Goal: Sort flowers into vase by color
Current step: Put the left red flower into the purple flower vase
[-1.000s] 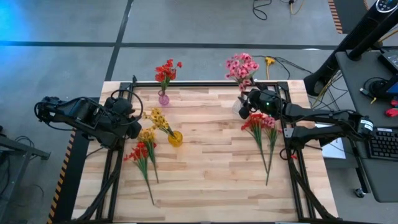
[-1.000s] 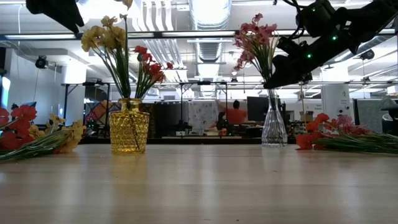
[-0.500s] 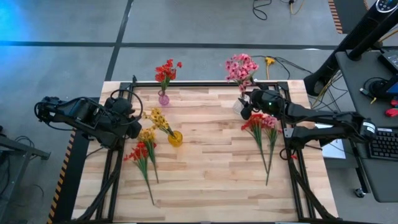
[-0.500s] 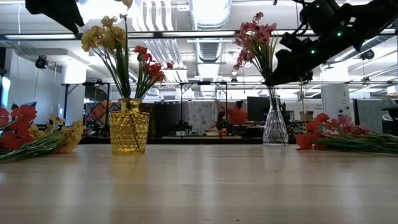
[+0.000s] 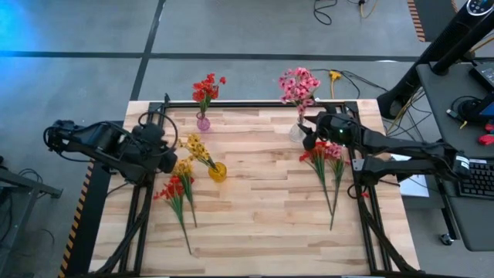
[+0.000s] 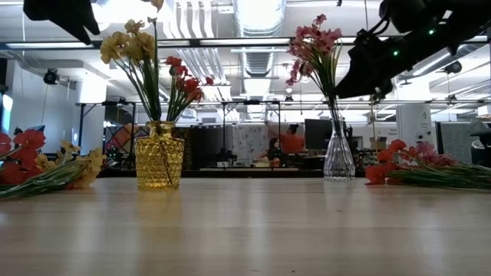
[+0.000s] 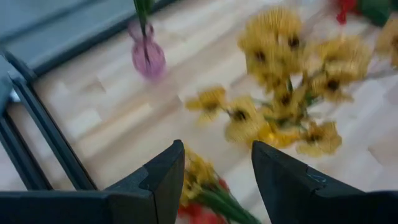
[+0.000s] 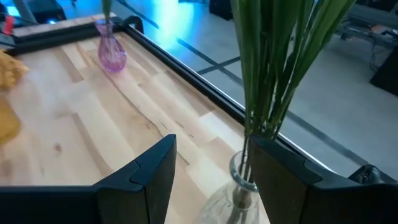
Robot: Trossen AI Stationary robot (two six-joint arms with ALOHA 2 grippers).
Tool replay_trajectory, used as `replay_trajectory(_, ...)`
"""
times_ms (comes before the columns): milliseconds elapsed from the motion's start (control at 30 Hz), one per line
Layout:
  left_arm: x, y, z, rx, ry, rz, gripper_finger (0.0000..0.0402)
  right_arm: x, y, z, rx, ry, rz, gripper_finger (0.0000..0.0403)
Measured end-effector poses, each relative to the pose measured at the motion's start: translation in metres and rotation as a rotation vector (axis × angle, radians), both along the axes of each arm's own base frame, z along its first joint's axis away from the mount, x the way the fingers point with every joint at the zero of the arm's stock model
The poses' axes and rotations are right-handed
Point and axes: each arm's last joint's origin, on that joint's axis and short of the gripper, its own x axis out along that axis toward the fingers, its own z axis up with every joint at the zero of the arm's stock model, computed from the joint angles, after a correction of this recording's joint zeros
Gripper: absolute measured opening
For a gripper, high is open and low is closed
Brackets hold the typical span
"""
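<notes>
Three vases stand on the wooden table. A yellow vase (image 5: 218, 171) holds yellow flowers (image 5: 196, 146). A purple vase (image 5: 203, 122) at the far edge holds red flowers (image 5: 207, 86). A clear vase (image 5: 296, 131) holds pink flowers (image 5: 299, 83). My right gripper (image 8: 211, 140) is open just right of the clear vase, whose neck (image 8: 239, 180) and green stems (image 8: 267, 74) lie ahead between its fingers, apart from them. My left gripper (image 7: 214, 149) hovers open, with nothing between its fingers, above loose red and yellow flowers (image 5: 176, 190) lying left of the yellow vase.
Loose red and pink flowers (image 5: 329, 157) lie on the table's right side, stems pointing to the near edge. A black frame (image 5: 262, 103) runs along the table's far and side edges. Bare wood (image 5: 262, 201) stretches between the two loose bunches.
My right gripper has drawn back a little from the clear vase toward the table's right edge and risen slightly. The pink flowers stay standing in the vase.
</notes>
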Motion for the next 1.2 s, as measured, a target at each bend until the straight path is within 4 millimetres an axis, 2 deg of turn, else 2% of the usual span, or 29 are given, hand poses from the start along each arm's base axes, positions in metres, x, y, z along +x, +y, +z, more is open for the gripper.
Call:
replay_trajectory(267, 0.027, -0.015, -0.018, -0.165, 0.147, 0.018, 0.0169, -0.002, 0.012, 0.007, 0.005, -0.042, 0.049, 0.0192)
replay_trajectory(433, 0.028, -0.028, -0.026, -0.238, 0.244, 0.104, 0.0168, -0.001, 0.017, 0.008, 0.003, -0.043, 0.076, 0.0192)
replay_trajectory(867, 0.019, -0.095, -0.043, -0.478, 0.324, 0.288, 0.0168, 0.002, 0.024, 0.018, 0.004, -0.005, 0.126, 0.0192)
replay_trajectory(1033, 0.022, -0.127, -0.057, -0.509, 0.305, 0.346, 0.0168, 0.003, 0.027, 0.025, 0.014, 0.003, 0.177, 0.0192)
replay_trajectory(1200, 0.027, -0.157, -0.08, -0.471, 0.316, 0.438, 0.0178, 0.004, 0.03, 0.03, 0.011, -0.001, 0.201, 0.0192)
